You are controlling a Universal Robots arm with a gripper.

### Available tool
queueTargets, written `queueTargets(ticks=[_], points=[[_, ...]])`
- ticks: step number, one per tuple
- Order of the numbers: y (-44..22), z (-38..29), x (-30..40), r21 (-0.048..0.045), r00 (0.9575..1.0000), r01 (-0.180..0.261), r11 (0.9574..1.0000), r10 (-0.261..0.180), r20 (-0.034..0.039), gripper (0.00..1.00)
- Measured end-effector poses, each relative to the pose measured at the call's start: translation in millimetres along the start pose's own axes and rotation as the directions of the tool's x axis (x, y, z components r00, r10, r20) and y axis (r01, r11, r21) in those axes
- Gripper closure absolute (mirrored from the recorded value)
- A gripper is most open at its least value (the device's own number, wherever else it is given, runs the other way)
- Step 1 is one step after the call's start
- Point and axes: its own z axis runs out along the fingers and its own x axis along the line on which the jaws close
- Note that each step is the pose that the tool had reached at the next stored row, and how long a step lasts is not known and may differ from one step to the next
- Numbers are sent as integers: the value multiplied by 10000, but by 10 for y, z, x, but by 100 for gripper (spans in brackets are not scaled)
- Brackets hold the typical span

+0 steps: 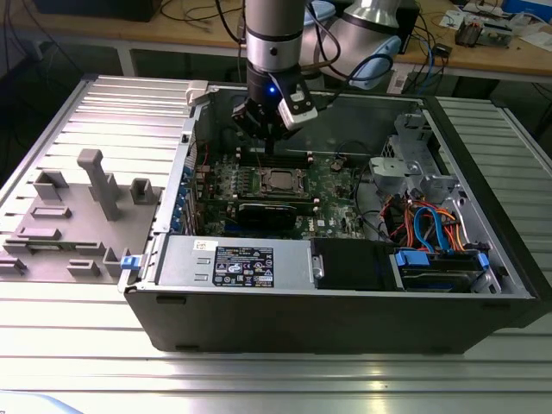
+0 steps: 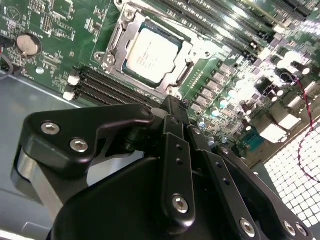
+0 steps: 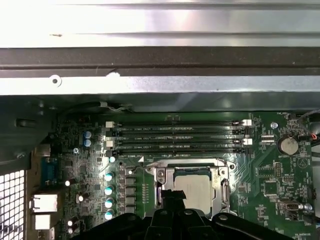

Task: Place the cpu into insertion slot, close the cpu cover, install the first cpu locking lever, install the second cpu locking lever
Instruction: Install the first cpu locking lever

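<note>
The cpu (image 1: 280, 180) (image 2: 151, 50) (image 3: 197, 187), a dull silver square, lies flat in the insertion slot (image 2: 172, 89) on the green board inside the open computer case. The cpu cover (image 2: 114, 44) (image 3: 161, 176), a silvery frame, lies down around the chip. In the exterior view my gripper (image 1: 266, 142) hangs a little above the board, just behind the socket, over the memory slots. In both wrist views its black fingertips (image 2: 173, 105) (image 3: 173, 195) come together beside the socket's edge. It is shut with nothing in it.
Long black memory slots (image 3: 175, 137) (image 2: 100, 85) run beside the socket. A long black card (image 1: 272, 213) lies in front of it. The case wall (image 3: 160, 55) rises close behind. Cables (image 1: 431, 228) fill the exterior view's right; a grey fixture (image 1: 86, 216) stands outside at its left.
</note>
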Motion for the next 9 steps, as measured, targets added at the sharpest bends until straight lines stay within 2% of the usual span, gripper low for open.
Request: queueTargets(ticks=[5, 7, 9], points=[[0, 2, 8, 48, 9997, -250, 9997, 250, 11, 89], [0, 5, 50, 47, 9997, -256, 9997, 256, 14, 89], [-2, 5, 123, 47, 9997, -258, 9997, 258, 13, 89]])
